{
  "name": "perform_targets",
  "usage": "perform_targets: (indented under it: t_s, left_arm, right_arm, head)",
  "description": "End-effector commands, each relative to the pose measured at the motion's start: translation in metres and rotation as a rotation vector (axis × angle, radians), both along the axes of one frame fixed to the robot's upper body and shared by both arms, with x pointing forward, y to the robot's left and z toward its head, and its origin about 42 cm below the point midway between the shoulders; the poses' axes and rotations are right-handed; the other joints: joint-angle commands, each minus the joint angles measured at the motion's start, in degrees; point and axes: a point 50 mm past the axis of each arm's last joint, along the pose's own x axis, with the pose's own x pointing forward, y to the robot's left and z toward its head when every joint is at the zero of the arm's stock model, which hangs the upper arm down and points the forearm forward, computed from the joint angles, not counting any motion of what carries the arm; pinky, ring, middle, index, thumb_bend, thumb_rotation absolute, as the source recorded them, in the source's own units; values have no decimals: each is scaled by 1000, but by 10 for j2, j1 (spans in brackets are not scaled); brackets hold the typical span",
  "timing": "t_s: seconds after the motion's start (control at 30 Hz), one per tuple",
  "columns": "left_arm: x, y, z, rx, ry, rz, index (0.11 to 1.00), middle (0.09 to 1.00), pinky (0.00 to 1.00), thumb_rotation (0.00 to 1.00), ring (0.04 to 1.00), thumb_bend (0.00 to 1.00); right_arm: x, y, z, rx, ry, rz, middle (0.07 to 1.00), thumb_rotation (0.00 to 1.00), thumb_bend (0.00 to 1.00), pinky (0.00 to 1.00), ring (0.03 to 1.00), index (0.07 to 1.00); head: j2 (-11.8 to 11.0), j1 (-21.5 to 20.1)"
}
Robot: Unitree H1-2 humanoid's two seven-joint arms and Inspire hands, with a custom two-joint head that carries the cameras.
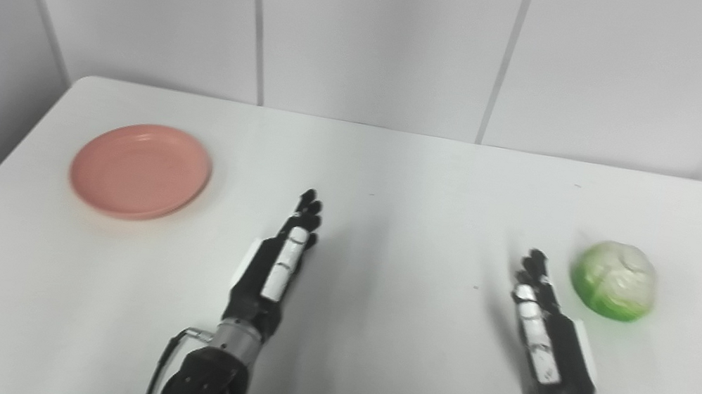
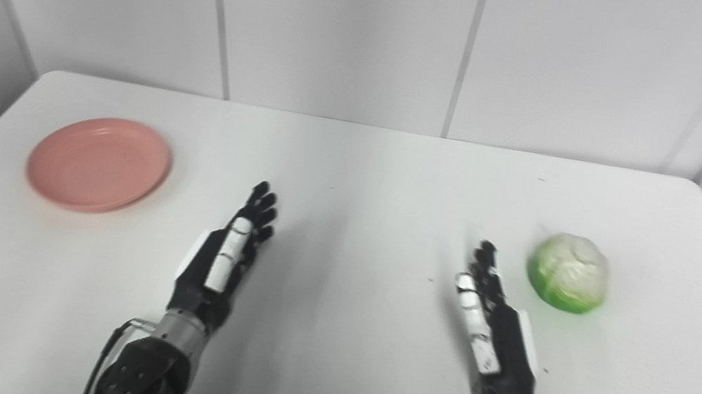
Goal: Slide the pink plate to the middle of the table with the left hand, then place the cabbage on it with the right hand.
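A pink plate lies flat on the left side of the white table. A green and white cabbage sits on the right side. My left hand is open with fingers stretched forward, to the right of the plate and apart from it, holding nothing. My right hand is open with fingers stretched forward, just left of the cabbage and not touching it. In the right eye view the plate, the cabbage, the left hand and the right hand stand the same way.
White panelled walls rise directly behind the table's far edge. The table's left edge runs close past the plate, and its right edge lies beyond the cabbage.
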Motion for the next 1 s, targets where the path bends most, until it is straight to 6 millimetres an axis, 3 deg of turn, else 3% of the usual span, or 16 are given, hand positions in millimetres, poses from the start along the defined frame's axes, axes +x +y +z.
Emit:
perform_targets:
  t_s: [0.0, 0.03, 0.17, 0.27, 0.5, 0.73, 0.97]
  left_arm:
    - [32, 9, 49, -44, -170, 39, 1000, 1000, 1000, 1000, 1000, 679]
    - [35, 12, 52, -53, -181, 53, 1000, 1000, 1000, 1000, 1000, 693]
    - [51, 57, 82, -36, -220, 144, 962, 966, 996, 1000, 980, 727]
    - [59, 88, 102, -35, -256, 252, 906, 907, 914, 1000, 921, 715]
    - [79, 150, 126, 23, -293, 420, 844, 848, 870, 1000, 860, 750]
    - [106, 191, 139, 72, -313, 542, 801, 802, 802, 1000, 810, 728]
    - [125, 240, 126, 141, -248, 661, 771, 758, 766, 1000, 750, 706]
  right_arm:
    - [5, -3, 10, 46, -67, 7, 1000, 819, 713, 1000, 1000, 1000]
    - [5, -4, 9, 54, -64, 7, 1000, 816, 714, 1000, 1000, 1000]
    - [4, -11, 12, 21, -88, 4, 1000, 844, 688, 1000, 1000, 1000]
    - [2, -14, 12, 28, -93, 0, 1000, 849, 639, 1000, 1000, 1000]
    - [1, -14, 14, 45, -90, 1, 1000, 865, 574, 1000, 1000, 1000]
    - [1, -14, 14, 54, -89, -6, 1000, 849, 563, 1000, 1000, 1000]
    - [1, -13, 16, 36, -92, -14, 1000, 864, 527, 1000, 1000, 1000]
  head:
    - [-8, 14]
    - [-8, 14]
    - [-22, 35]
    - [-35, 48]
    - [-49, 51]
    - [-55, 57]
    - [-65, 64]
